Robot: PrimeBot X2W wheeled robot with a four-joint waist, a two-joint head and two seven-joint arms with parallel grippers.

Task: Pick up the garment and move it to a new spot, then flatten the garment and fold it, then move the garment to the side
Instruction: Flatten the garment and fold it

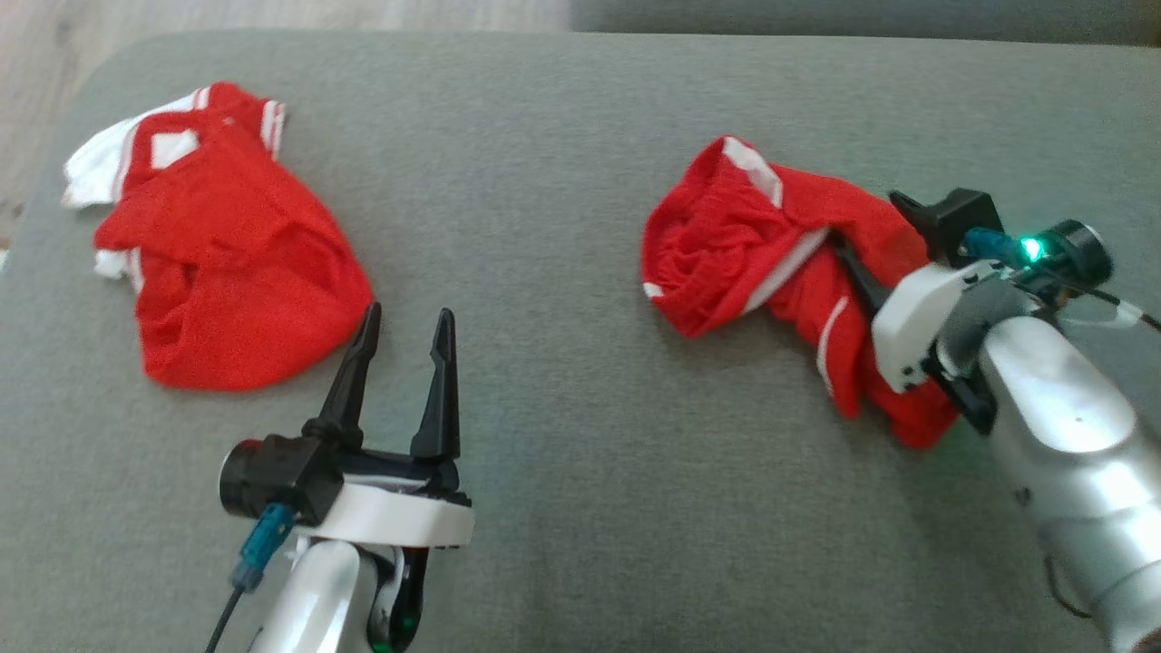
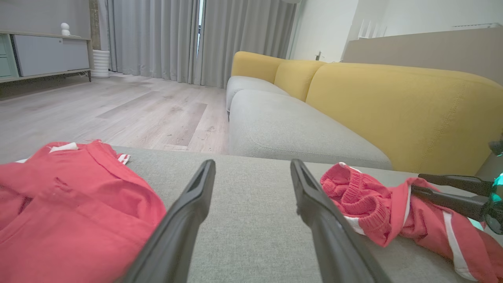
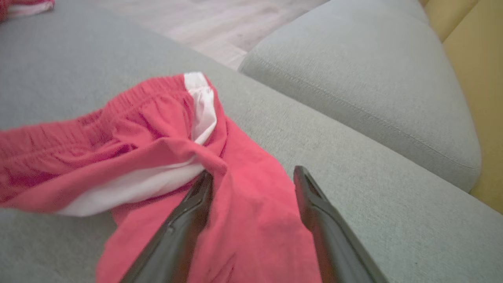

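Note:
A crumpled red garment (image 1: 744, 245) with white stripes lies on the right half of the grey cushion (image 1: 562, 163). My right gripper (image 1: 875, 240) is low over its right part, open, with a fold of the red cloth (image 3: 251, 220) lying between the two spread fingers. In the right wrist view the garment (image 3: 157, 149) bunches to the left of the right gripper (image 3: 251, 177). My left gripper (image 1: 406, 322) stands open above the bare cushion, holding nothing. The left wrist view has the left gripper (image 2: 251, 165) pointing between both pieces of clothing, with the garment (image 2: 365, 196) to its right.
A second red and white piece of clothing (image 1: 227, 272) lies spread at the cushion's left, just left of my left fingers. Beyond the cushion's far edge are a grey sofa seat (image 2: 283, 125), its yellow backrest (image 2: 393, 102) and a wooden floor (image 2: 118, 110).

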